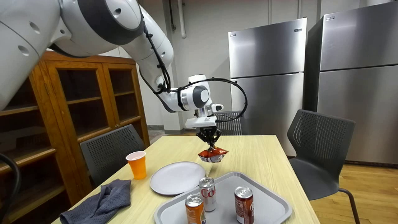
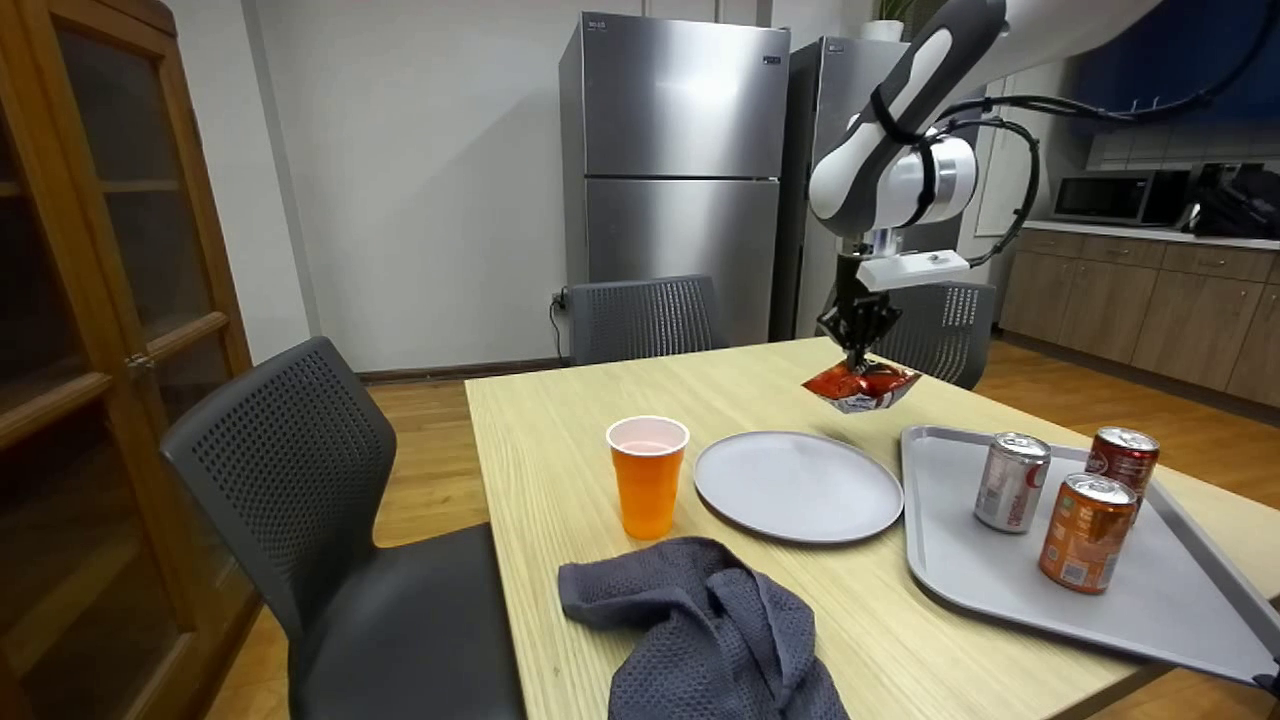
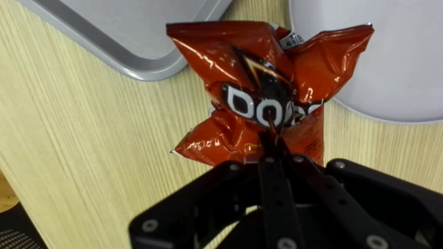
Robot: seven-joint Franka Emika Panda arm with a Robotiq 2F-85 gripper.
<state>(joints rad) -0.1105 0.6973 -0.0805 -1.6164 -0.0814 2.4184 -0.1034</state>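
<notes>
A shiny red chip bag (image 1: pixel 214 157) hangs pinched in my gripper (image 1: pixel 211 147), a little above the table. Its middle is gathered between the fingers, and both ends flare out, as an exterior view shows with the bag (image 2: pixel 862 388) under the gripper (image 2: pixel 857 360). Part of a white-lettered logo shows on the bag (image 3: pixel 214 62) in the wrist view, where my gripper (image 3: pixel 274 138) is closed on the folded foil. The fingers hide the bag's near part. Close by lie a round pale plate (image 3: pixel 394 62) and the corner of a grey tray (image 3: pixel 145 31).
On the tray (image 2: pixel 950 580) stand a silver can (image 2: pixel 1012 483), an orange can (image 2: pixel 1085 535) and a dark red can (image 1: pixel 244 205). Beside the plate (image 1: pixel 177 178) are an orange cup (image 1: pixel 137 166) and a crumpled dark cloth (image 1: pixel 105 200). Chairs (image 1: pixel 320 149) surround the table.
</notes>
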